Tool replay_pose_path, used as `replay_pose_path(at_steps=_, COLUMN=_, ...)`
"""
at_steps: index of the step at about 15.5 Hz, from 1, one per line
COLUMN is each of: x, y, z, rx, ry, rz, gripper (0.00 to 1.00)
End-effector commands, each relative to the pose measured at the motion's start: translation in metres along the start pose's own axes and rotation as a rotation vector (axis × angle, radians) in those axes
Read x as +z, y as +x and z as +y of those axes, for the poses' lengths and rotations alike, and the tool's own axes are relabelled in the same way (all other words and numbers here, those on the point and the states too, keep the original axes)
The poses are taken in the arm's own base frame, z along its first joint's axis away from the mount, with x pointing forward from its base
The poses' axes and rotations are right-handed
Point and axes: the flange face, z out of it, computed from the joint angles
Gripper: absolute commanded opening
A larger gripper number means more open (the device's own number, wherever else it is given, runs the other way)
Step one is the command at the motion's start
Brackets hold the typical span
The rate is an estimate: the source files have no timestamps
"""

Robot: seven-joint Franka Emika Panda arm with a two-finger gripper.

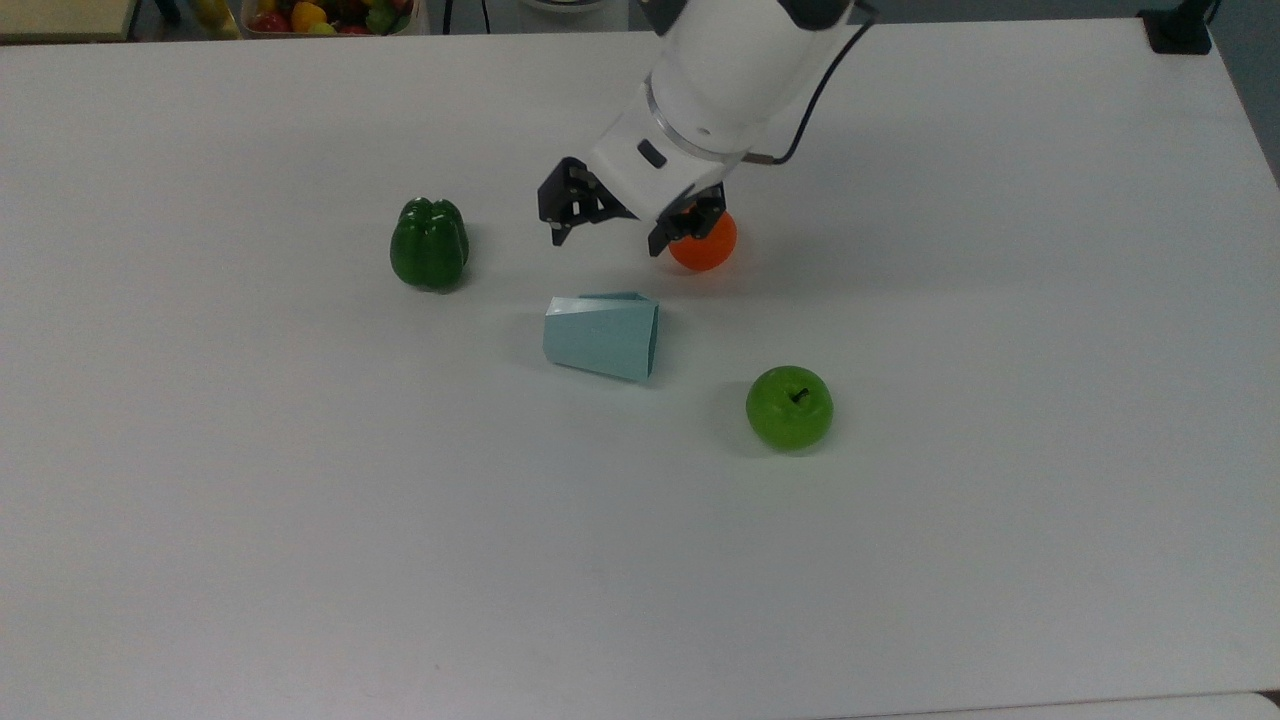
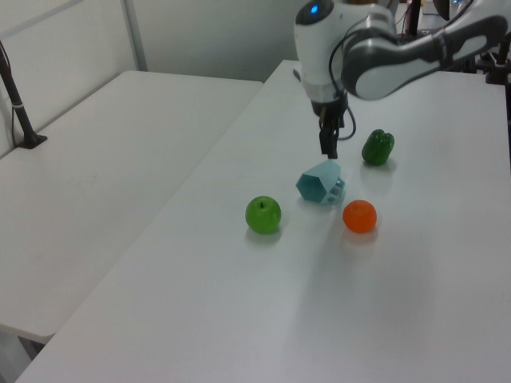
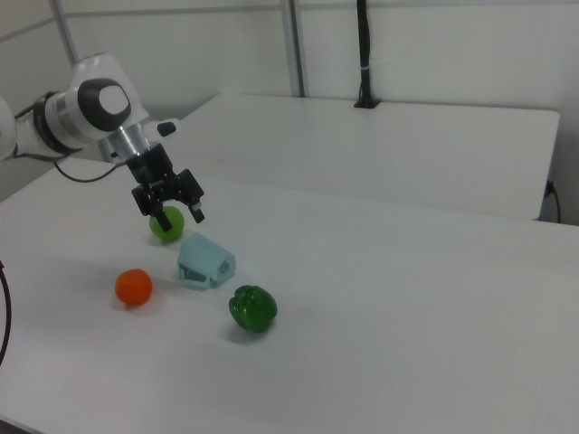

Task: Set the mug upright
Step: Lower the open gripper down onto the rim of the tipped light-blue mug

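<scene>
1. The mug [image 1: 602,336] lies on its side near the middle of the white table [image 1: 300,520]; in the top view its wide rim faces the top view's right and its narrow base the top view's left.
2. The arm [image 1: 725,80] reaches in from the far edge of the table in the top view, its white wrist slanted down toward the mug.
3. The gripper [image 1: 606,238] hangs in the air above the table, just beyond the mug as the top view shows it, touching nothing.
4. Its two black fingers [image 1: 558,233] are spread apart with empty space between them, tips pointing down.
5. In the right view the gripper [image 3: 179,215] sits above and slightly to the right view's left of the mug [image 3: 205,262].
6. An orange [image 1: 705,245] lies partly behind the gripper body in the top view.
7. A green pepper [image 1: 429,243] stands to the top view's left of the mug, and a green apple [image 1: 789,406] to its lower right, both apart from it.
</scene>
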Motion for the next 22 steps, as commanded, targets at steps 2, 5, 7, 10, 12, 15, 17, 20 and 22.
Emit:
replay_pose_path(at_steps=2, x=0.019, y=0.012, z=-0.055, rx=0.006, ry=-0.119, rz=0.084, gripper=1.00)
replay_pose_path(at_steps=5, x=0.033, y=0.018, z=-0.072, rx=0.013, ry=-0.143, rz=0.115, gripper=1.00)
replay_pose_path(at_steps=7, x=0.039, y=0.020, z=-0.072, rx=-0.004, ry=-0.186, rz=0.124, gripper=1.00)
replay_pose_path(at_steps=10, x=0.052, y=0.024, z=-0.071, rx=-0.023, ry=-0.241, rz=0.124, gripper=0.97)
replay_pose_path(at_steps=12, x=0.057, y=0.025, z=-0.070, rx=-0.041, ry=-0.285, rz=0.131, gripper=0.87)
replay_pose_path(at_steps=15, x=0.060, y=0.026, z=-0.065, rx=-0.054, ry=-0.318, rz=0.136, gripper=0.50)
replay_pose_path(at_steps=17, x=0.060, y=0.025, z=-0.065, rx=-0.057, ry=-0.317, rz=0.133, gripper=0.19)
replay_pose_path(at_steps=20, x=0.058, y=0.025, z=-0.068, rx=-0.057, ry=-0.308, rz=0.134, gripper=0.00)
replay_pose_path(at_steps=22, x=0.057, y=0.025, z=-0.068, rx=-0.052, ry=-0.303, rz=0.135, gripper=0.00)
